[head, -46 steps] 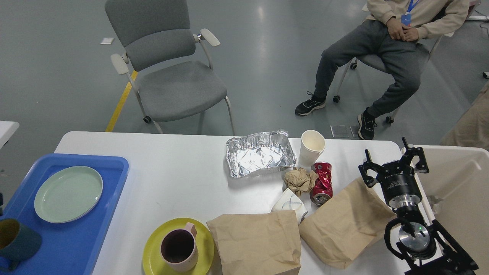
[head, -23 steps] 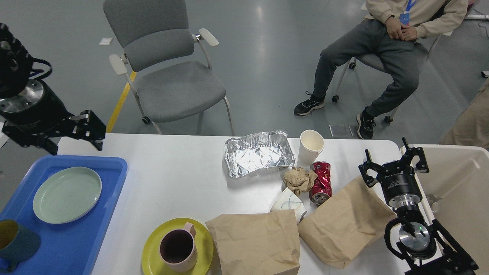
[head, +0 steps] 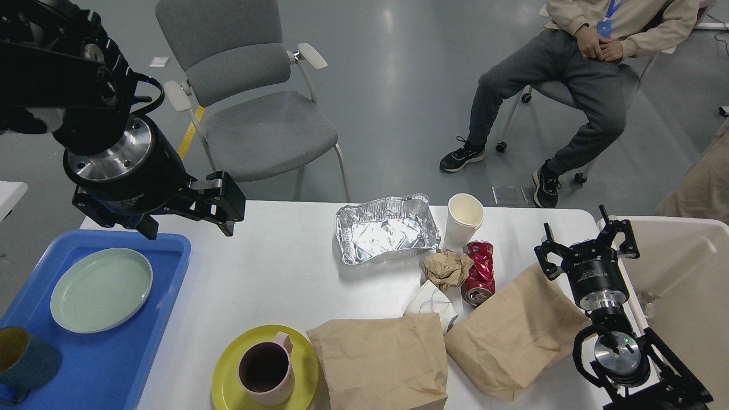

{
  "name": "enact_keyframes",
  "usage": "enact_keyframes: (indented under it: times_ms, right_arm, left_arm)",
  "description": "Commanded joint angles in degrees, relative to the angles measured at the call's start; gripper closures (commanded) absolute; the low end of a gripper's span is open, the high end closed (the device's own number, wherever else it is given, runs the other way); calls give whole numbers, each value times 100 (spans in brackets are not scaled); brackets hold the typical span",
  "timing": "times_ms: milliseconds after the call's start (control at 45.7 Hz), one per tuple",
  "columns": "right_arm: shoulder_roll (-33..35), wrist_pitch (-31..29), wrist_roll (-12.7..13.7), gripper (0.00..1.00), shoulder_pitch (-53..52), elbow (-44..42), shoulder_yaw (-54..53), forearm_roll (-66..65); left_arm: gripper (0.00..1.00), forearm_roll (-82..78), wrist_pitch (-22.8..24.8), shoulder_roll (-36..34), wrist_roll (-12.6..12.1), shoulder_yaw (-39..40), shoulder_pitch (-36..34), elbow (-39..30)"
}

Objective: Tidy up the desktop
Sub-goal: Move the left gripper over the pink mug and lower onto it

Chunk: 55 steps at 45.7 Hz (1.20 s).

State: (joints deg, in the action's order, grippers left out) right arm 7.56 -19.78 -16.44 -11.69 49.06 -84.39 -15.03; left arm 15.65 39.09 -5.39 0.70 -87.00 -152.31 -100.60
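Note:
The white desktop (head: 273, 267) carries litter and dishes. At its back middle lie a crumpled foil tray (head: 387, 228), a paper cup (head: 464, 219), a crushed red can (head: 479, 270), a brown paper wad (head: 446, 269) and a white crumpled paper (head: 431, 304). Two brown paper bags (head: 381, 356) (head: 515, 330) lie near the front. A pink mug (head: 266, 373) stands on a yellow plate (head: 225, 376). My left gripper (head: 191, 225) hangs open and empty above the back left corner. My right gripper (head: 584, 242) stands open and empty at the right edge.
A blue tray (head: 114, 364) at the left holds a green plate (head: 101, 289) and a teal cup (head: 25, 361). A cream-white bin (head: 683, 273) sits right of the table. Behind the table are a grey chair (head: 262, 125) and a seated person (head: 575, 74).
My left arm has come in from the left and swung rightward, its gripper now over the table's back left corner. The right arm has not moved.

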Motion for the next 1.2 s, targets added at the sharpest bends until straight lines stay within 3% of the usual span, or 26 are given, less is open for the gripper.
enact_keyframes:
  times_ms: [0,87,328,678,853,1071,1180]
  right_arm:
    - [0,0,0,0,0,-2,2,0]
    - [0,0,0,0,0,-2,-7,0]
    - [9,0,0,0,0,7,2,0]
    - [9,0,0,0,0,7,2,0]
    - [9,0,0,0,0,-2,2,0]
    - [9,0,0,0,0,7,-7,0]
    - [9,0,0,0,0,7,2,0]
  left_arm:
    - [7,70,212,-41,140,-89,-18,-3]
    - [6,70,309,-32,255,-124,8,-3]
    - [4,35,344,-50,264,-177,175,32]
    - [4,26,72,-6,273,183,1159,331]
    - [5,44,-674,143,220,403,2222,331]
    - [9,35,-2343,328,211,684,3681,348]
    - [9,52,-2906,609,194,755,4383,400]
